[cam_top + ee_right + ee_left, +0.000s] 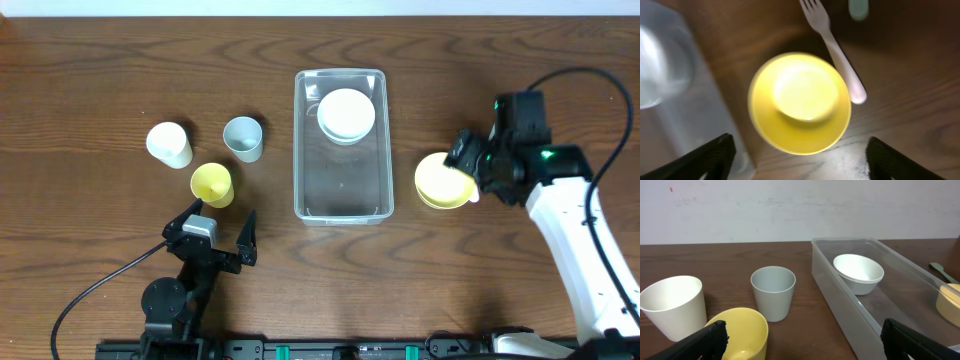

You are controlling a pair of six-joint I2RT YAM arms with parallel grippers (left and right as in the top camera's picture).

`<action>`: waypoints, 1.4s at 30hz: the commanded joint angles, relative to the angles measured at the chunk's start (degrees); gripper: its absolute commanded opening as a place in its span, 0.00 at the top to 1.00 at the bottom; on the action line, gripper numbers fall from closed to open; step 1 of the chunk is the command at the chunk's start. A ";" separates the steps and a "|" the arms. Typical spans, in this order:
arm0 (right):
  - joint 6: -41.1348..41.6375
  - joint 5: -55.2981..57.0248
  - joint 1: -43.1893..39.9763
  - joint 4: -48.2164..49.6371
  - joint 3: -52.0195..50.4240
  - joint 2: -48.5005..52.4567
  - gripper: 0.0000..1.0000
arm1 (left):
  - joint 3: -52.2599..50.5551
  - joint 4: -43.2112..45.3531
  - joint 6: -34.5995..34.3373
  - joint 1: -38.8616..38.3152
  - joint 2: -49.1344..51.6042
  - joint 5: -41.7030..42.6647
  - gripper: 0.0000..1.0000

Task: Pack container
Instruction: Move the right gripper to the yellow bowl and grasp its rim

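Observation:
The clear rectangular container (342, 186) stands mid-table with a white bowl (346, 113) in its far end. A yellow bowl (436, 183) sits on the table to its right. My right gripper (464, 168) hovers over that bowl, open and empty; in the right wrist view the bowl (800, 102) lies between and ahead of the spread fingers (800, 164). My left gripper (215, 236) is open and empty near the front edge, just short of a yellow cup (212, 184). In the left wrist view the container (840, 305) and the white bowl (858, 272) show to the right.
A white cup (170, 144) and a grey-blue cup (243, 138) stand left of the container. A white fork (835, 50) and a green utensil (858, 9) lie beyond the yellow bowl. The container's edge (670, 75) is left of the right gripper.

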 commanded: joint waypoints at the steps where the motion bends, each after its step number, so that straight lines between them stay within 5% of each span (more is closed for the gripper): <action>1: 1.27 0.81 -0.70 3.63 -5.92 0.55 0.20 | -1.64 -0.83 0.37 0.31 -0.31 0.42 0.02; 13: 1.92 0.87 -0.70 22.60 -22.73 0.57 0.49 | -1.64 -0.83 0.37 0.31 -0.28 0.42 0.02; 19: 1.92 0.83 -0.70 27.74 -27.30 0.70 0.54 | -1.64 -0.83 0.37 0.31 -0.28 0.42 0.02; 28: 1.92 0.79 -0.70 31.67 -28.00 0.72 0.89 | -1.64 -0.83 0.37 0.31 -0.28 0.42 0.02; 35: 0.55 -0.13 -0.70 31.78 -24.90 0.07 0.99 | -1.64 -0.83 0.37 0.31 -0.31 0.42 0.02; 42: -2.16 -0.92 -0.70 26.18 -16.83 -4.17 0.99 | -1.64 -0.83 0.37 0.31 -0.28 0.42 0.02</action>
